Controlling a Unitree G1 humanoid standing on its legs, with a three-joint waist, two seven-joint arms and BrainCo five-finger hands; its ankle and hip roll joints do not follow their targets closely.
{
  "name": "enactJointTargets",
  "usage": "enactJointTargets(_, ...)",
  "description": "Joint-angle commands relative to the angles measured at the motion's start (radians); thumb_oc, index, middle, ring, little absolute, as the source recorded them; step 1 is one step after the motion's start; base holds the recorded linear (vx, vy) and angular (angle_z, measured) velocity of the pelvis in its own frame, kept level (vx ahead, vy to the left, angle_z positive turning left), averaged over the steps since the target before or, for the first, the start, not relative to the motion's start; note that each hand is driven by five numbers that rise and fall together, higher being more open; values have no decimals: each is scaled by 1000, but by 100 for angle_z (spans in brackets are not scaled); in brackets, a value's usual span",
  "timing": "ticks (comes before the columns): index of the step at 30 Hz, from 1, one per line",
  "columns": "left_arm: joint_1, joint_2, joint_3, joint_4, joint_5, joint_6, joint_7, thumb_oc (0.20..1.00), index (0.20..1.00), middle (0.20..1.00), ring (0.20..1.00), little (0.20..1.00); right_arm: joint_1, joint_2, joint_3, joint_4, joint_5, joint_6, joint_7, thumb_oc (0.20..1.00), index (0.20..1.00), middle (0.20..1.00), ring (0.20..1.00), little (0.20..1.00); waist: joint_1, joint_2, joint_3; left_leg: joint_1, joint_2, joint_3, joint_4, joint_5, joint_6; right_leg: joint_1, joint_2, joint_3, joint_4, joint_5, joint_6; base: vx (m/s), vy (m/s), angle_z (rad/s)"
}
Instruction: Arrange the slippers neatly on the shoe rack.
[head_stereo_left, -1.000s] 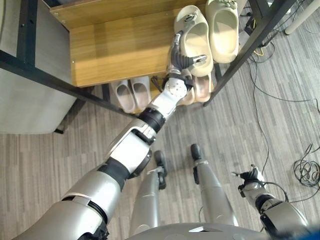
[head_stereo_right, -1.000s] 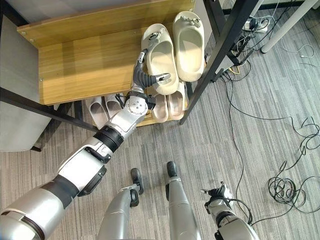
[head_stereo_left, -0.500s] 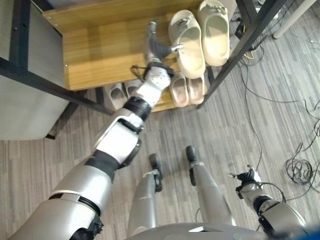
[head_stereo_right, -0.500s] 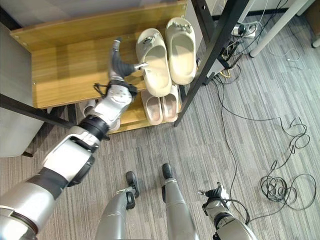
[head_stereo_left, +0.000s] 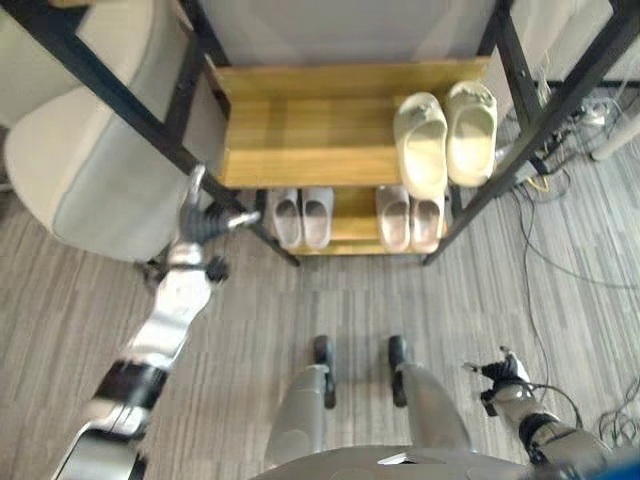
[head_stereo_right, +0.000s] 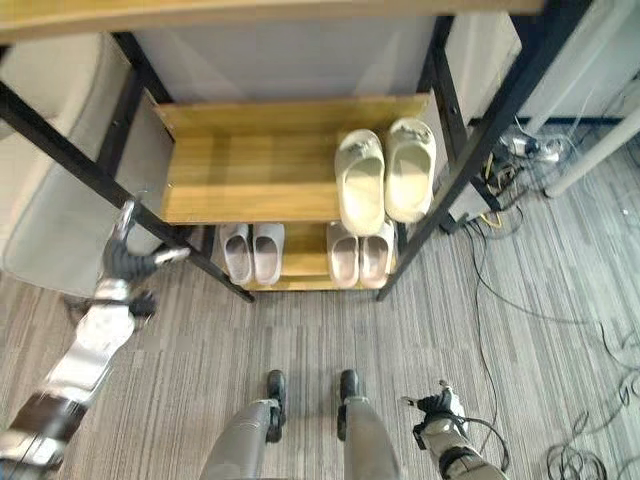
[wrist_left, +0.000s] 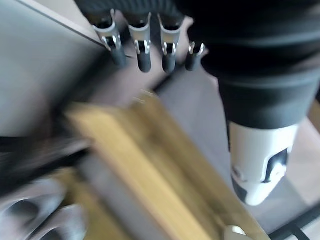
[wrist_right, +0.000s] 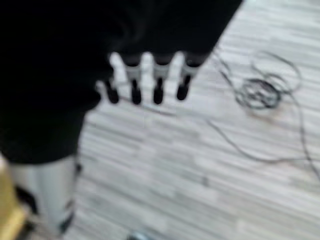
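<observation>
A pair of cream slippers (head_stereo_left: 445, 140) lies side by side at the right end of the rack's wooden upper shelf (head_stereo_left: 300, 140), toes away from me. On the lower shelf stand a pale grey pair (head_stereo_left: 303, 215) and a pinkish pair (head_stereo_left: 410, 218). My left hand (head_stereo_left: 200, 222) hangs open in front of the rack's left front post, fingers straight and thumb out, holding nothing. In the left wrist view its fingers (wrist_left: 142, 47) point past a wooden shelf edge (wrist_left: 150, 165). My right hand (head_stereo_left: 497, 372) hangs low at my side over the floor, its fingers (wrist_right: 145, 85) straight and empty.
A grey upholstered seat (head_stereo_left: 90, 170) stands left of the rack, close to my left hand. Black metal posts (head_stereo_left: 530, 120) frame the rack. Loose cables (head_stereo_right: 520, 290) trail over the wood-look floor on the right.
My left hand has let go of the near cream slipper and drawn back up and left, off the shelf. The camera has pulled back, showing more of the rack.
</observation>
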Motion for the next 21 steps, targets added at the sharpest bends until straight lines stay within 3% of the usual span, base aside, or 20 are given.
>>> enactJointTargets(1,122,38,12,7,-130,-41,-176,1000,1000,1000,1000,1000,26,-70,-9,-148,-49,-43,19,1000,1000,1000,1000,1000,1,-13,-88,10,-20,-31,-6,3,-4,73,-29,-35,-27,28,101,94,75,8)
enactJointTargets(5,228,35,27,165,-107,-8,-242,1000,1000,1000,1000,1000,65,-168,5,-322,-108,-74,67,1000,1000,1000,1000,1000,3,-32,-104,92,-15,-28,-27,-5,1,151,-35,-47,-47,20,108,122,73,3)
enactJointTargets(7,260,-19,55,316,-71,18,-249,1000,1000,1000,1000,1000,99,-200,3,-382,-127,-95,106,1000,1000,1000,1000,1000,4,-50,-117,140,-16,-26,-49,-9,4,197,-38,-57,-59,15,112,135,97,1)
enactJointTargets(11,227,-103,86,584,85,51,-217,1000,1000,1000,1000,1000,129,-165,31,-387,-137,-111,170,1000,1000,1000,1000,1000,16,-95,-152,238,-31,-21,-119,-13,8,291,-38,-75,-115,12,121,132,100,6)
enactJointTargets(15,219,-132,116,675,148,63,-204,1000,1000,1000,1000,1000,181,-100,59,-373,-127,-118,220,1000,1000,1000,1000,1000,27,-126,-167,306,-41,-19,-159,-21,11,358,-34,-73,-164,12,125,122,81,0)
enactJointTargets(21,229,-134,135,746,209,69,-195,1000,1000,1000,1000,1000,229,-83,92,-421,-145,-135,257,1000,1000,1000,1000,1000,36,-153,-179,369,-45,-13,-202,-27,13,408,-30,-67,-206,19,134,81,71,-2)
